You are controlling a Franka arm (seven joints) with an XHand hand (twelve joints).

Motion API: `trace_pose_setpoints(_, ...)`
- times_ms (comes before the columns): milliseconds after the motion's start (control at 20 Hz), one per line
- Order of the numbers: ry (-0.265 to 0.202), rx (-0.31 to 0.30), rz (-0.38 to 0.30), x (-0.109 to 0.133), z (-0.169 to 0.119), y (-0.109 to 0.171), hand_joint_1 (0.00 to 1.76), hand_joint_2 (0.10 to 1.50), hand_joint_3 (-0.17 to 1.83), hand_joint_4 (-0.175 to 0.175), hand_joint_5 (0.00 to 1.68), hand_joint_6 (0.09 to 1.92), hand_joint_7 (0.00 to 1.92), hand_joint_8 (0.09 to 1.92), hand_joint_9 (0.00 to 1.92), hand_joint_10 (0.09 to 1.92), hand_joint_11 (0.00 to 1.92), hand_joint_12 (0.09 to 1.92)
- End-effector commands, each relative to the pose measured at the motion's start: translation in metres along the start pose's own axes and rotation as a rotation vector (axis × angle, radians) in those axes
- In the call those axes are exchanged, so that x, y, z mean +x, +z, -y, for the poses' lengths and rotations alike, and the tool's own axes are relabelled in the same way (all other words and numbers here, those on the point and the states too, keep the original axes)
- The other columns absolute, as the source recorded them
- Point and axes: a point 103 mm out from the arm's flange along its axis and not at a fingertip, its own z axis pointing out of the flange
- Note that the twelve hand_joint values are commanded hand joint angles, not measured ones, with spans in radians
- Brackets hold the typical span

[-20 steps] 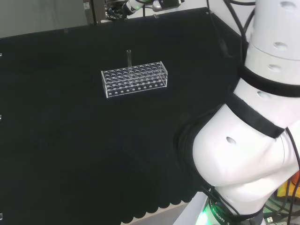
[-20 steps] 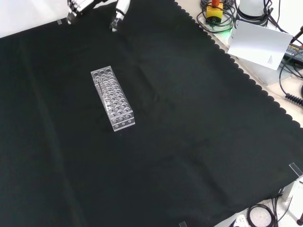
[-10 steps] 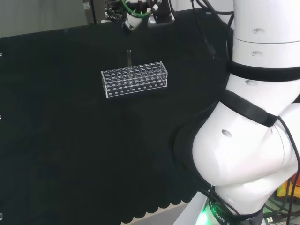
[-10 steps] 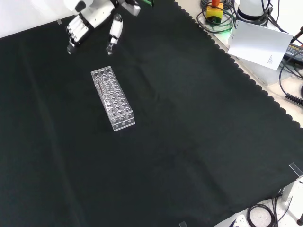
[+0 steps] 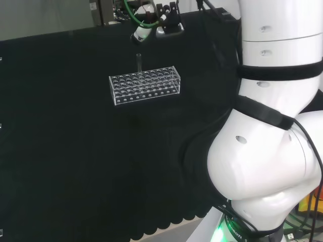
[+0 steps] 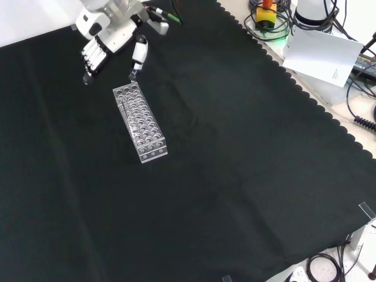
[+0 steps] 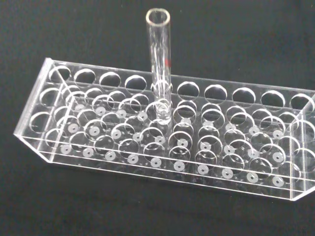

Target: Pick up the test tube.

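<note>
One clear glass test tube (image 7: 159,69) stands upright in a clear plastic rack (image 7: 103,147) with several rows of holes; its open mouth rises well above the rack's top. In the head view the tube (image 5: 139,61) sticks up from the far row of the rack (image 5: 144,84). My hand (image 6: 108,36) hovers just beyond the rack's (image 6: 140,122) far end in the front view, fingers (image 6: 91,56) and thumb (image 6: 137,56) pointing down and spread apart, holding nothing. In the head view the hand (image 5: 142,31) hangs just above and behind the tube, apart from it.
Black cloth (image 6: 235,176) covers the bench around the rack. A white card (image 6: 320,53), cables and a yellow and red button box (image 6: 265,12) lie off the cloth's scalloped edge at the front view's upper right. The arm's white links (image 5: 267,151) stand at the head view's right.
The hand has come down from the front view's top edge toward the rack's far end. In the head view the arm's links have swung left. Rack and tube have not moved.
</note>
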Motion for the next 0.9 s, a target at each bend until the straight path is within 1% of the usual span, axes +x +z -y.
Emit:
trace_pose_setpoints(50,0.005,0.095,0.048,0.003,-0.033,0.029,0.70,1.07,-0.17,-0.065,0.19,0.09,0.06,0.87,0.08,0.96,0.00,1.43)
trace_pose_setpoints(300,0.007,0.125,0.062,0.002,-0.039,0.042,0.71,1.07,-0.17,-0.066,0.21,0.09,0.06,0.88,0.08,0.96,0.00,1.43)
trace_pose_setpoints(500,-0.006,0.135,0.070,0.005,-0.036,0.048,0.75,1.06,-0.17,-0.072,0.25,0.09,0.20,0.91,0.10,0.96,0.00,1.43)
trace_pose_setpoints(650,-0.010,0.135,0.070,0.006,-0.030,0.049,0.76,1.06,-0.17,-0.075,0.28,0.09,0.31,0.91,0.16,0.95,0.00,1.46)
trace_pose_setpoints(900,-0.014,0.133,0.061,0.006,-0.020,0.051,0.78,1.05,-0.17,-0.079,0.30,0.09,0.40,0.90,0.26,0.93,0.00,1.50)
